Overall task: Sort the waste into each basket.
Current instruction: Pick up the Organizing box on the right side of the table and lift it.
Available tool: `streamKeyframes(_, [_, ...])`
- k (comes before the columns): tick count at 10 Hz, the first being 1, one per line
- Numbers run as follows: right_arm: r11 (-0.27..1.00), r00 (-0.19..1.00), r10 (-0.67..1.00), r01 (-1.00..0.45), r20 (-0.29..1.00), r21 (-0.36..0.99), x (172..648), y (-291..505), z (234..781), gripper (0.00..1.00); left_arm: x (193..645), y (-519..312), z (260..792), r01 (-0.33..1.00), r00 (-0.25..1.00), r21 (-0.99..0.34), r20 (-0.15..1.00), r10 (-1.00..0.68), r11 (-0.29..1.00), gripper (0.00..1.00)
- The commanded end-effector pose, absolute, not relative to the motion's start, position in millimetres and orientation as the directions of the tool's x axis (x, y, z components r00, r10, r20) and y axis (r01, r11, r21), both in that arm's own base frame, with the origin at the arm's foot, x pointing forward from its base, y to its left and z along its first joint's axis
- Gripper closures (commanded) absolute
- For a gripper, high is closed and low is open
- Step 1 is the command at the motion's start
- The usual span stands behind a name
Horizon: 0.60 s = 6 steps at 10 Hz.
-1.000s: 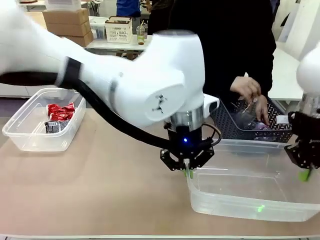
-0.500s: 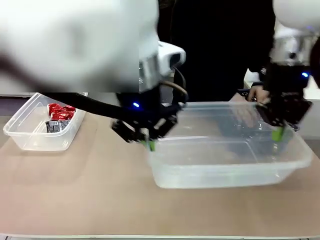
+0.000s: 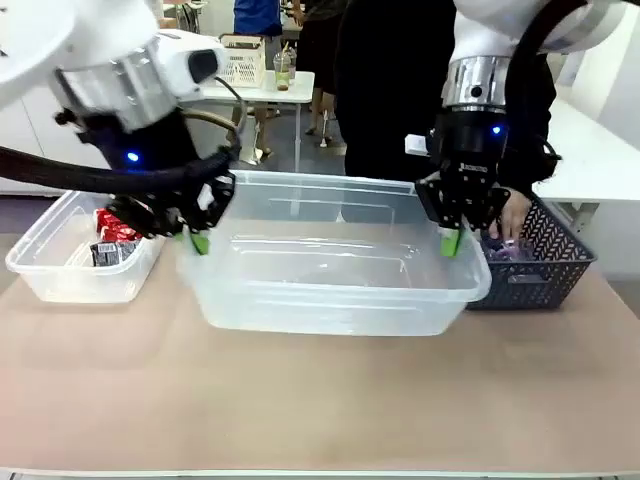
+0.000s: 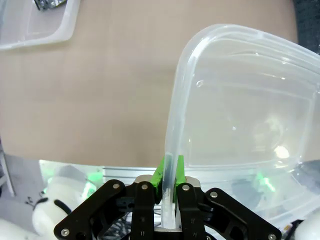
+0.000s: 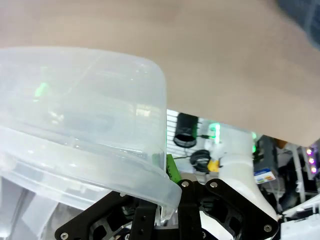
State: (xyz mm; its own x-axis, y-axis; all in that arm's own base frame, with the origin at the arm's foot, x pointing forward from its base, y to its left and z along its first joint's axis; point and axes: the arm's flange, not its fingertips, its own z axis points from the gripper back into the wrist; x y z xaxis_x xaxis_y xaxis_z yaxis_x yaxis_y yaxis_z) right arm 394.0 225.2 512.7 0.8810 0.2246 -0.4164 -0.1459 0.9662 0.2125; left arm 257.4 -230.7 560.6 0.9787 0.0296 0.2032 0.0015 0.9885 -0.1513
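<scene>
both my jaws clenched on the big tub [image 3: 330,290], one on each end rim. it hangs in the air over mid table [image 3: 320,400], between the small tub [image 3: 50,275] and the grey basket [image 3: 545,270]. looks empty, so likely light, with bendy, slick walls. best held by the thick rim.

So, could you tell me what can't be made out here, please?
- Front view: anything in the person's hand, behind the right gripper.
- Front view: the packets' print, too small, partly behind the left gripper.
- Right wrist view: the grip itself, covered by the large tub's rim.
</scene>
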Motion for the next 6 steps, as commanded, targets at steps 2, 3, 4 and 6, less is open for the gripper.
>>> streamKeyframes(2, [0.968, 0.905, 0.096, 0.012, -0.415, 0.249, 395, 209, 489, 1.00, 241, -246, 566, -0.021, 0.973, -0.153, 0.224, 0.055, 0.988, 1.00])
streamKeyframes(3, [0.964, 0.908, -0.028, 0.135, -0.417, 0.230, 403, 207, 481, 1.00, 241, -246, 566, -0.021, 0.973, -0.153, 0.224, 0.055, 0.988, 1.00])
streamKeyframes(4, [0.967, 0.891, 0.173, -0.072, -0.420, 0.245, 400, 216, 499, 1.00, 241, -246, 566, -0.021, 0.973, -0.153, 0.224, 0.055, 0.988, 1.00])
streamKeyframes(6, [0.967, 0.891, 0.173, -0.072, -0.420, 0.245, 400, 216, 499, 1.00, 241, -246, 566, -0.021, 0.973, -0.153, 0.224, 0.055, 0.988, 1.00])
